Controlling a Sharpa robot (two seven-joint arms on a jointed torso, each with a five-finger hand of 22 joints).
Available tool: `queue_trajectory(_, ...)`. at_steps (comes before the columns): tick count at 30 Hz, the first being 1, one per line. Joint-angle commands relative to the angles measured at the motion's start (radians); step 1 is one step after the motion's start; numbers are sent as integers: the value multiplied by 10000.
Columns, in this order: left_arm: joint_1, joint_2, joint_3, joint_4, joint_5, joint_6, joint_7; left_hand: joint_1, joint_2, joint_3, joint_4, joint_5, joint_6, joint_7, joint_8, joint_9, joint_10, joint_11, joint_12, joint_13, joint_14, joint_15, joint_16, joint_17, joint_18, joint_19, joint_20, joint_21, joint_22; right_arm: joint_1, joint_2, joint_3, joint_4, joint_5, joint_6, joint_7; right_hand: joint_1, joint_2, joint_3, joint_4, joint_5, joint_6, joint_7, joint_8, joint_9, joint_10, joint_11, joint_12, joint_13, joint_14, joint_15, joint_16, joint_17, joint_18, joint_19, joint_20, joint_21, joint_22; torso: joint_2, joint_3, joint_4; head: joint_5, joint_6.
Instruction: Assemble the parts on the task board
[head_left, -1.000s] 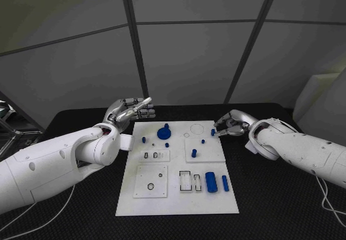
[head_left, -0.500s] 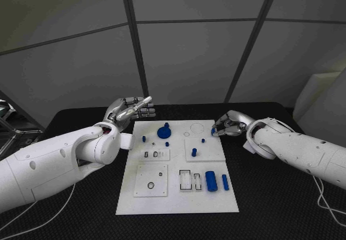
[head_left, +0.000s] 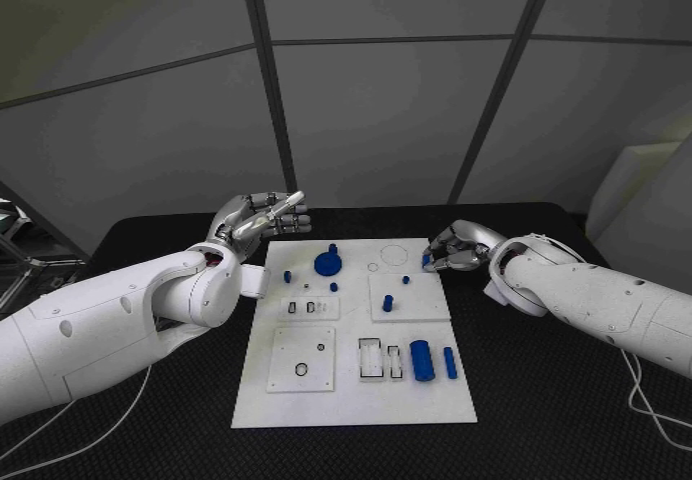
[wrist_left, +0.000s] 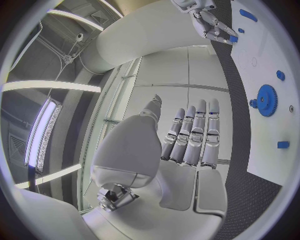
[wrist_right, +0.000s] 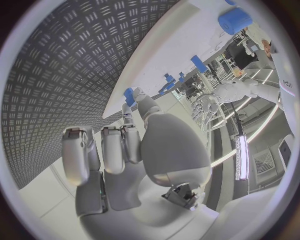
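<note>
Right hand: the right hand (head_left: 459, 248) sits at the far right edge of the white task board (head_left: 346, 400); its fingers (wrist_right: 128, 137) are curled in and their tips pinch a small blue peg (head_left: 428, 263); the peg touches the fingertips and stands at the board's edge

Just past the right fingers: a little blue stud (head_left: 407, 281) is near the fingertips, further in on the board; a taller blue peg (head_left: 388, 301) stands on a raised white square, a bit closer to the robot than the hand

Left hand: the left hand (head_left: 260, 222) is up in the air, just off the far left corner of the board; its fingers (wrist_left: 199, 132) are straight and side by side, and one pale fingertip points away from the robot; it holds nothing and touches nothing

Near the left fingers: a blue gear (head_left: 327, 266) with a short blue post lies on the board, the closest part to this hand; a small blue block (head_left: 287, 277) lies just beside the gear

Far from both hands: a fat blue cylinder (head_left: 421, 361) and a thin blue rod (head_left: 449, 362) lie side by side at the near end of the board, next to two empty slots

Table: the board lies flat on the black table (head_left: 577, 400), between the two arms
</note>
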Motion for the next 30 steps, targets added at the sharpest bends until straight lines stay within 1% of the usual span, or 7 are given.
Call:
queue_trajectory(1, 13, 12, 10, 3, -39, 107, 52, 19, 63, -19, -63, -6, 30, 173, -68, -13, 30, 42, -62, -14, 7, 70, -56, 9, -68, -31, 6, 27, -10, 19, 38, 9, -13, -90, 17, -95, 5, 74, -1, -41, 69, 78, -31, 33, 10, 187, -58, 72, 1162, 595, -48, 34, 449, -51, 779, -34, 68, 2214, -1, 7, 9, -4, -9)
queue_trajectory(6, 13, 12, 10, -3, -39, 109, 49, 19, 63, -19, -63, -6, 30, 173, -68, -13, 30, 42, -62, -14, 7, 70, -56, 9, -68, -31, 6, 27, -10, 19, 76, 9, -33, -94, 23, -140, -8, 81, -2, -38, 72, 83, -30, 32, 10, 189, -59, 75, 1165, 598, -48, 39, 460, -53, 784, -35, 71, 2222, -4, 9, 9, -8, 2)
queue_trajectory(13, 13, 13, 10, -6, -39, 116, 45, 19, 63, -19, -63, -6, 30, 173, -68, -13, 30, 42, -62, -14, 7, 70, -56, 9, -68, -31, 6, 27, -10, 19, 139, 10, -67, -108, 49, -198, -108, 207, 33, -33, 115, 301, -79, 70, 26, 215, -95, 112, 1203, 615, -72, 75, 537, -69, 827, -54, 102, 2291, -3, 10, -5, -13, -19)
queue_trajectory(21, 13, 16, 10, -8, -39, 116, 37, 19, 63, -19, -63, -6, 30, 173, -68, -13, 30, 42, -62, -14, 7, 70, -56, 9, -68, -31, 6, 27, -10, 18, 194, 10, -90, -125, -3, -247, -148, 340, 101, -50, 196, 508, -133, 96, 36, 235, -139, 141, 1234, 629, -111, 107, 605, -79, 854, -86, 122, 2335, -7, 16, 9, -19, -38)
queue_trajectory(23, 14, 13, 10, -8, -39, 114, 36, 28, 70, -20, -84, -5, 32, 175, -76, -13, 32, 44, -75, -13, 8, 71, -67, 11, -68, -43, 7, 24, -15, 18, 194, 10, -81, -126, -110, -248, -143, 447, 165, -59, 294, 633, -170, 121, 47, 241, -168, 150, 1245, 635, -134, 121, 635, -85, 869, -106, 133, 2360, -6, 17, 10, -20, -39)
queue_trajectory(26, 14, 9, 10, -6, -39, 115, 35, 32, 71, -19, -88, -4, 32, 176, -77, -13, 32, 44, -77, -13, 8, 71, -69, 11, -68, -44, 7, 24, -15, 18, 177, 11, -24, -57, -390, -226, -143, 625, 298, -96, 676, 866, -245, 151, 79, 263, -237, 184, 1284, 648, -192, 153, 706, -102, 913, -160, 166, 2432, -9, 17, 1, 0, -42)
queue_trajectory(30, 14, 1, 10, -9, -39, 118, 35, 38, 75, -17, -96, -2, 33, 175, -79, -13, 33, 44, -80, -13, 9, 72, -72, 11, -68, -47, 8, 23, -17, 17, 100, 12, 141, 127, -643, -206, -101, 807, 458, -160, 930, 921, -269, 108, 82, 275, -267, 202, 1307, 660, -218, 180, 766, -117, 953, -194, 196, 2497, -21, 21, -4, 6, -37)
